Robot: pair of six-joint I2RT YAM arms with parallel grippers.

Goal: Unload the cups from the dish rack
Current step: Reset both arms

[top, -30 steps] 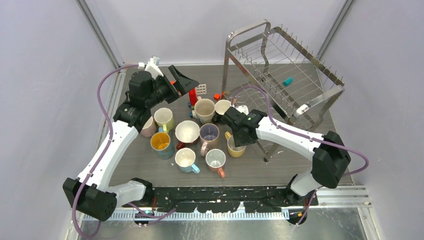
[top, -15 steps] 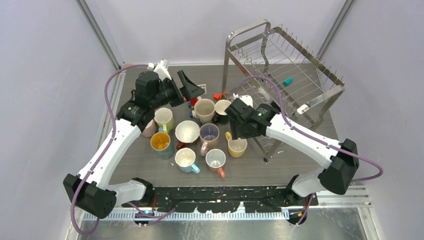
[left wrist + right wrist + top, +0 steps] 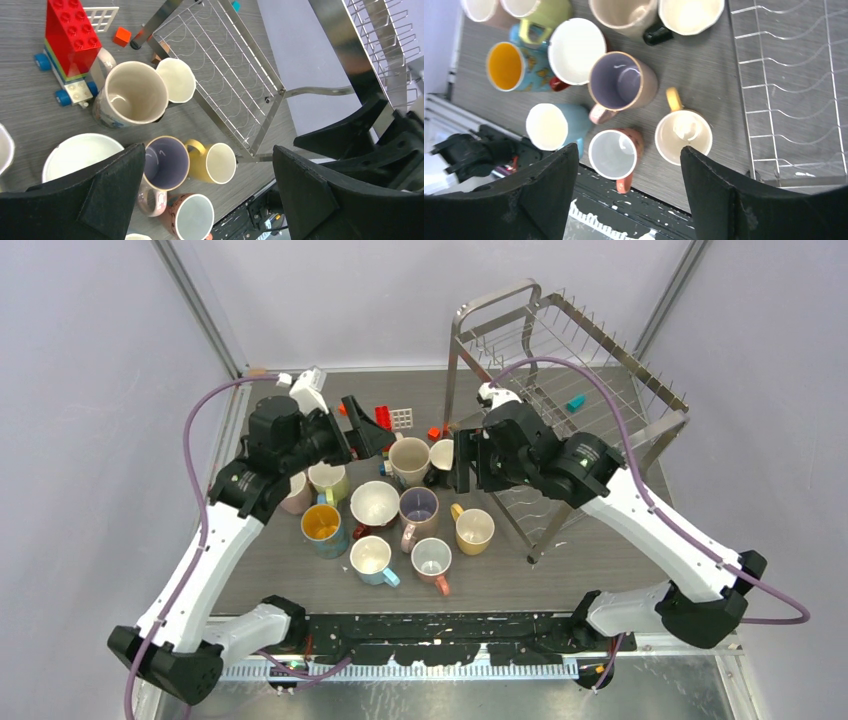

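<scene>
Several cups stand clustered on the table left of the dish rack, among them a mustard cup, a lilac-lined pink cup and a tall beige cup. I see no cup inside the rack. My right gripper hangs open above the cluster by the rack's left leg, holding nothing. Above the cluster's far left side, my left gripper is wide open and also holds nothing. The left arm partly hides a pink cup.
A red toy brick tower, a white grid piece and a small orange block lie behind the cups. A teal block sits on the table behind the rack's lower shelf. Enclosure walls close in on three sides.
My right gripper has let go of the mustard cup, opened wider and risen back toward the rack. The cup stays on the table. The left arm shifted slightly.
</scene>
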